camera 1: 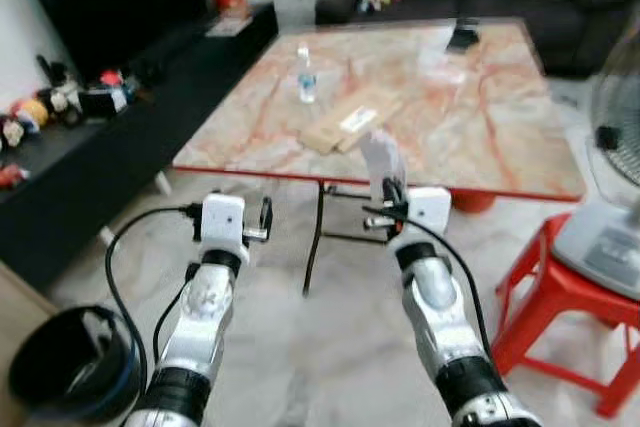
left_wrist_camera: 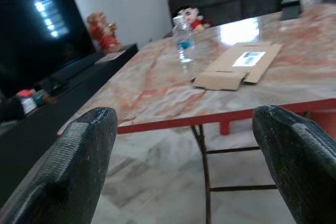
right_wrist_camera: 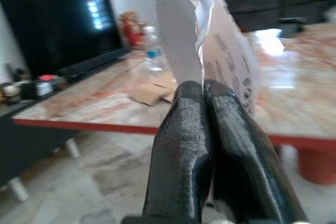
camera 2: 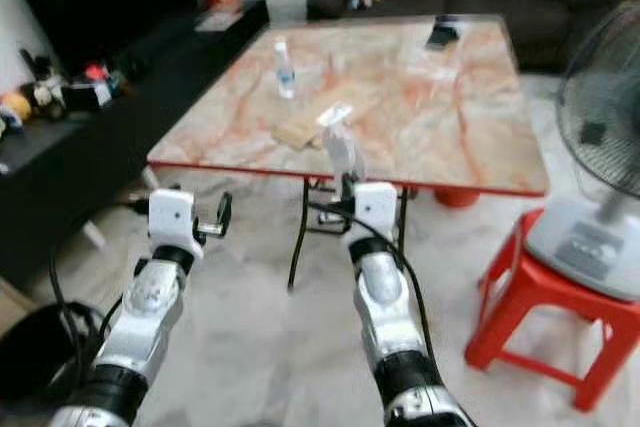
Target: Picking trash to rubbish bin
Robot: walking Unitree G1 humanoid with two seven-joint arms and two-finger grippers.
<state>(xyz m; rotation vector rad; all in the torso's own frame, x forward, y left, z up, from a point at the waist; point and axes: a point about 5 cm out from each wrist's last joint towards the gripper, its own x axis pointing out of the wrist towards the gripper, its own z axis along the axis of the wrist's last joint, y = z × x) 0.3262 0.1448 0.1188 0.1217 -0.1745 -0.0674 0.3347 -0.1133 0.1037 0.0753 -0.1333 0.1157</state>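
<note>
One thin plastic wrapper point(right_wrist_camera: 202, 40) is pinched in the right gripper point(right_wrist_camera: 205, 129), fingers squeezed tight on its bottom edge, so it sticks straight up above the fingertips. Looks feather-light, crinkly and floppy, probably a bit slippery, so a firm pinch low down seems the way to hold it. Beyond the fingers sits a marble-look table point(camera 1: 500, 137) with a red rim, smooth and glossy. On it, a flattened cardboard box point(camera 1: 350, 122), stiff and matte, and a small clear water bottle point(camera 1: 306, 75). Left gripper point(left_wrist_camera: 184, 150) hangs spread wide, holding nothing. Round black bin point(camera 1: 70, 362) sits down beside the left arm.
</note>
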